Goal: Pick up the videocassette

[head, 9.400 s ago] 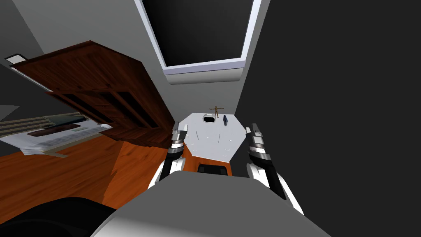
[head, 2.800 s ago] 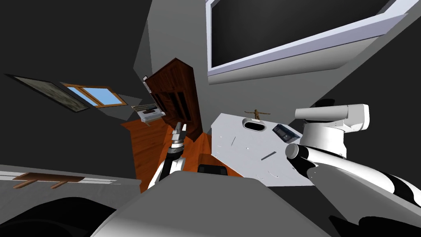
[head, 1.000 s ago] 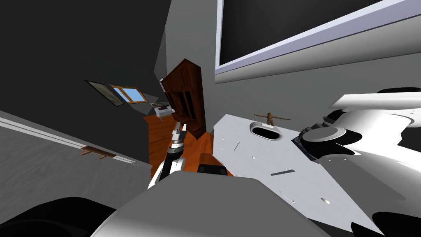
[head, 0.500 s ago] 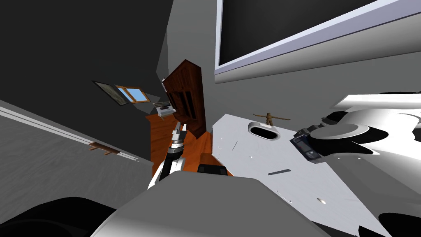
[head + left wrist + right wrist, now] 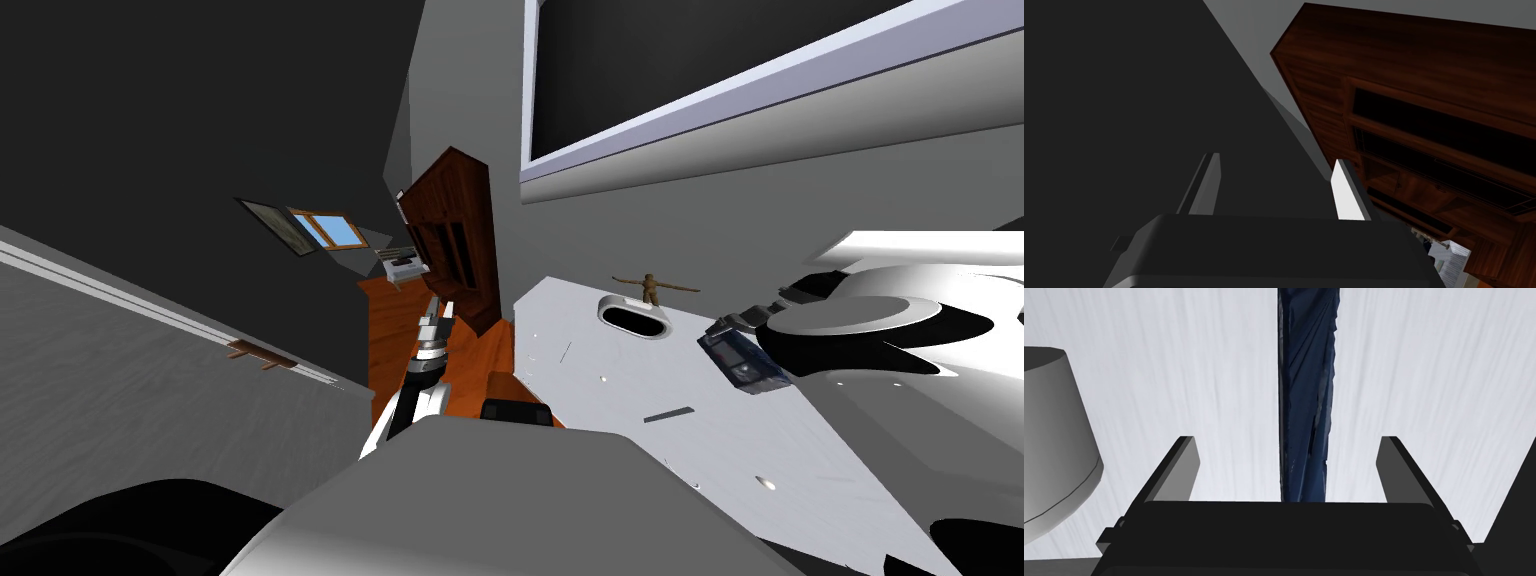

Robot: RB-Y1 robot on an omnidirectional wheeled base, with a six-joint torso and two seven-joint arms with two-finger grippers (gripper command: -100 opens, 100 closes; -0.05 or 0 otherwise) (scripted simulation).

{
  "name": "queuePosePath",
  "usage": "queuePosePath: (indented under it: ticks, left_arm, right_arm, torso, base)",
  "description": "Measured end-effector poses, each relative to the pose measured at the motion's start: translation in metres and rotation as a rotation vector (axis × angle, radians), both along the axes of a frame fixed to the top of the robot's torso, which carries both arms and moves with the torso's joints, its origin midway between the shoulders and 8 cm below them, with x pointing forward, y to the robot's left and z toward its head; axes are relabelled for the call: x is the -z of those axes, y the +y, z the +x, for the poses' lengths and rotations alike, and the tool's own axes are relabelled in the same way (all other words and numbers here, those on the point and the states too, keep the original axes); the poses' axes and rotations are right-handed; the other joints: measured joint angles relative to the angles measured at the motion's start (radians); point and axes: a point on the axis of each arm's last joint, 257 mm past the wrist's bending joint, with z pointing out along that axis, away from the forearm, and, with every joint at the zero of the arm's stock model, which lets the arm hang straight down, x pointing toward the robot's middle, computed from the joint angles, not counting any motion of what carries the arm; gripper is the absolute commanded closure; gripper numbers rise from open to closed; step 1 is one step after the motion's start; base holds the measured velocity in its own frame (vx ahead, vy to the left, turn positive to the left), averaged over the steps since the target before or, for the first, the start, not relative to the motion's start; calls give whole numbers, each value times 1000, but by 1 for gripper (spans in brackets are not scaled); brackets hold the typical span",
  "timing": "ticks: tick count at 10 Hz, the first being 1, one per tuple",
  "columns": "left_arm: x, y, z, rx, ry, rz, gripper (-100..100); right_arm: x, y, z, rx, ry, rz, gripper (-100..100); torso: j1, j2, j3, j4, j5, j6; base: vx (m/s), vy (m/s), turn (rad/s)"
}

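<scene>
A: Since the wooden cabinet (image 5: 455, 235) stands off the table's left side, why does the left claw (image 5: 437, 318) point at it?

B: That arm looks parked, I judge. It hangs off the table's left edge, fingers apart and holding nothing, which leaves the working arm room.

A: And the table (image 5: 600, 420) itself?

B: White, and it carries everything that matters. The right arm reaches across its right half.

A: What about the right claw (image 5: 1287, 443)?

B: It is over the table's far right part, fingers spread wide, one on either side of the videocassette (image 5: 1306, 388), neither touching. The cassette's narrow dark blue edge runs down the middle of the gap, so the claw seems lined up to pinch its two broad faces.

A: Where exactly is the cassette?

B: It is on the table (image 5: 742, 360), toward the far right. I cannot tell whether it stands straight or leans.

A: Does anything crowd it?

B: A white oval dish (image 5: 632, 317) sits on the table's far side, near the cassette but apart from it. A small brown figurine (image 5: 652, 287) stands at the table's far edge. Both look clear of the closing fingers.
</scene>
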Motion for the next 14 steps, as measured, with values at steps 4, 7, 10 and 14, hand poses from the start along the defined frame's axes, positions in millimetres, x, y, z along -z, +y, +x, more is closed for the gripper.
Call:
queuePosePath:
  ticks: [4,7,10,14]
  left_arm:
    - [0,0,0,0,0,0,0]
    - [0,0,0,0,0,0,0]
    - [0,0,0,0,0,0,0]
    - [0,0,0,0,0,0,0]
  right_arm:
    - [9,8,1,-3,9,35,-100]
    - [23,8,7,-12,7,27,-100]
    - [23,8,7,-12,6,28,100]
    - [23,8,8,-13,6,29,100]
  torso:
    - [3,-2,-1,0,1,0]
    - [4,-3,-2,-1,1,0]
    - [4,-2,-1,-1,1,-1]
    - [3,-2,-1,-1,1,0]
  base:
    - [7,-6,-29]
    - [12,5,-18]
    - [0,0,0]
    - [-6,0,23]
